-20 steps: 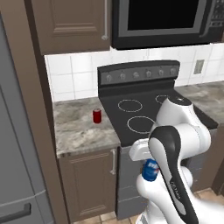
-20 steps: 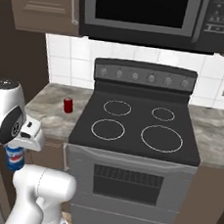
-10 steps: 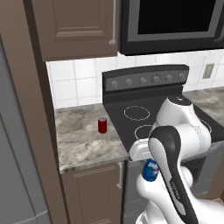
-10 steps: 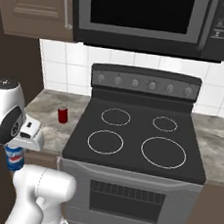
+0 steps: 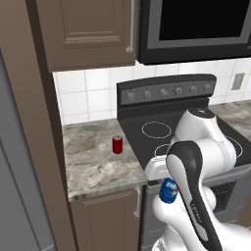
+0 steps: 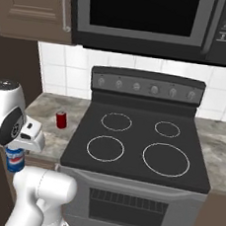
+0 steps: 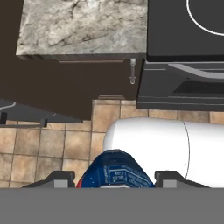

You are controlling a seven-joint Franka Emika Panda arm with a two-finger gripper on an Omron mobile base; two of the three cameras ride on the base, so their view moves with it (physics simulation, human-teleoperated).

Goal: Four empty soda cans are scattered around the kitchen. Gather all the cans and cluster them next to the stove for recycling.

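Right now the claw [image 7: 113, 181] is closed on a blue soda can [image 7: 114, 171]; in the hand view its two dark fingertips [image 7: 57, 178] sit on either side of the can's body. Both base views show the same blue can [image 5: 168, 190] held upright, long axis vertical, its white band visible on the side, hanging low beside the arm in front of the stove's [image 6: 140, 153] front left corner and above counter height. It touches nothing but the claw.

A red soda can [image 5: 117, 144] stands upright on the marbled grey counter [image 5: 93, 166] to the left of the stove, its long axis vertical as well. It sits toward the back half of the counter, near the stove's left edge but apart from it. In the right base view the red can [image 6: 60, 119] appears just left of the back left burner ring.

The stove is a black glass-top range with four white burner rings, a raised knob panel at the back and a grey oven door with a handle. No cans rest on its top. A dark microwave [image 6: 146, 14] hangs above it, and a brown wall cabinet [image 5: 86, 29] is mounted over the counter. Below the counter, the base cabinet door [image 7: 74, 83] is closed, so its contents cannot be seen. Tan floor tiles [image 7: 43, 144] show beneath the held can in the hand view.
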